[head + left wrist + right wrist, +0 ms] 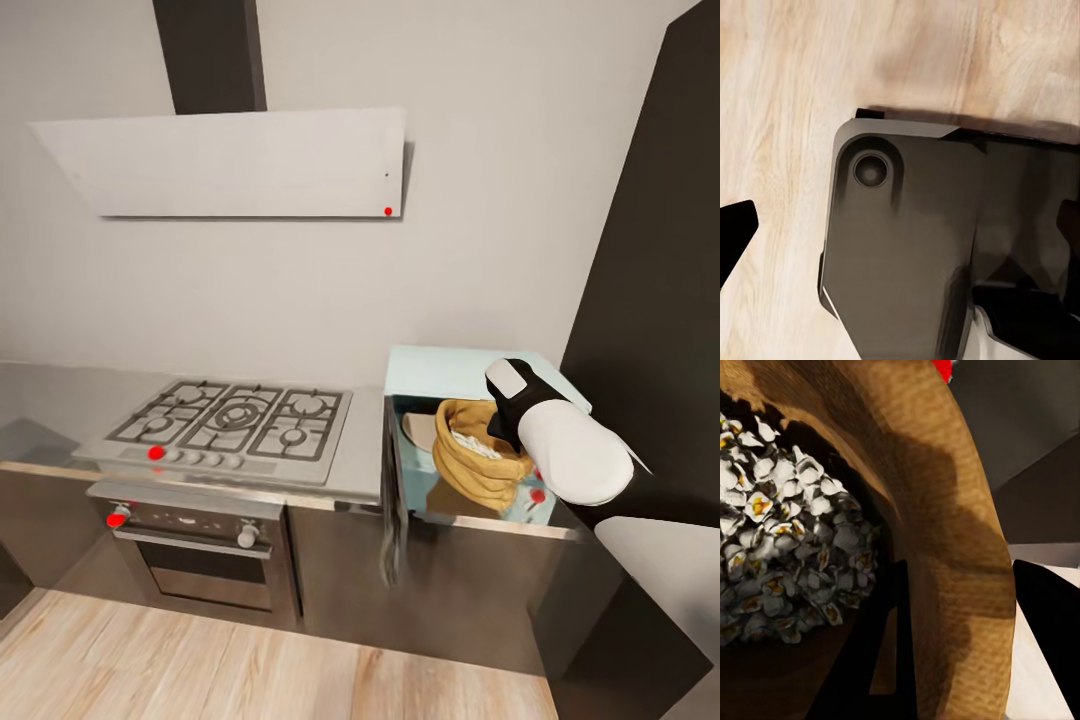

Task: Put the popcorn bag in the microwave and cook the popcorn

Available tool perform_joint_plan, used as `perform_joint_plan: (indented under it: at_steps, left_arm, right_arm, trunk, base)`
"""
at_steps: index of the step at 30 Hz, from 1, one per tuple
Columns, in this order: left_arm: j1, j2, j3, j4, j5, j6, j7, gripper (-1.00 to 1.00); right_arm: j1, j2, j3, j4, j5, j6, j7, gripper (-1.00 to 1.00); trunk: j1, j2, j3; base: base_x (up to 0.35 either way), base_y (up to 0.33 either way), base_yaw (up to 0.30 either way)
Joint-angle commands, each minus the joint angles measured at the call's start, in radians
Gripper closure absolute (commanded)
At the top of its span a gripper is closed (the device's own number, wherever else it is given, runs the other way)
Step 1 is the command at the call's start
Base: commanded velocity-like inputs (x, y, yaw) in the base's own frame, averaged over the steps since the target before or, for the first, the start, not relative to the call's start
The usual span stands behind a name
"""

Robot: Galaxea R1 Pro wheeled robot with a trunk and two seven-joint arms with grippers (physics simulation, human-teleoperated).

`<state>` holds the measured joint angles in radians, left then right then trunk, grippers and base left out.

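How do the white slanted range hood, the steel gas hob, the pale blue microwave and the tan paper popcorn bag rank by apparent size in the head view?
Largest to smallest, as seen:
1. Range hood
2. Microwave, partly hidden by the right arm, so less certain
3. Gas hob
4. Popcorn bag

The countertop (60, 400) is brushed, reflective steel. The popcorn bag (480, 465) looks like rough, wrinkled brown paper. The floor (200, 670) is pale matt wood.
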<state>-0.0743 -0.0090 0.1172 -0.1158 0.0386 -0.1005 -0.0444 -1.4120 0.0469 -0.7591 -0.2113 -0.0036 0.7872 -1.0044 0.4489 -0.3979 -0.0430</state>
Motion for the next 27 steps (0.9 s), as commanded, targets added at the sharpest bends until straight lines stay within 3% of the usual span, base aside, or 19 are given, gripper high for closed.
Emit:
perform_joint_plan:
  at_steps: [1, 6, 27]
  left_arm:
    - [-0.001, 0.0, 0.007, 0.001, 0.004, -0.002, -0.005, -1.0]
    - [-0.001, 0.0, 0.007, 0.001, 0.004, -0.001, -0.005, -1.0]
    - [-0.001, 0.0, 0.007, 0.001, 0.001, -0.001, -0.005, -1.0]
  right_arm:
    - [-0.001, 0.001, -0.001, -0.002, 0.0, 0.006, -0.003, 1.0]
    - [-0.001, 0.002, 0.0, -0.002, 0.0, 0.006, -0.003, 1.0]
    - [-0.001, 0.0, 0.0, -0.002, 0.0, 0.007, -0.003, 1.0]
  trunk:
    - [0.001, -0.002, -0.002]
    - [0.001, -0.002, -0.002]
    - [0.001, -0.002, -0.002]
  base:
    - [0.291, 0.0, 0.0]
    - [0.293, 0.0, 0.0]
    - [0.076, 0.0, 0.0]
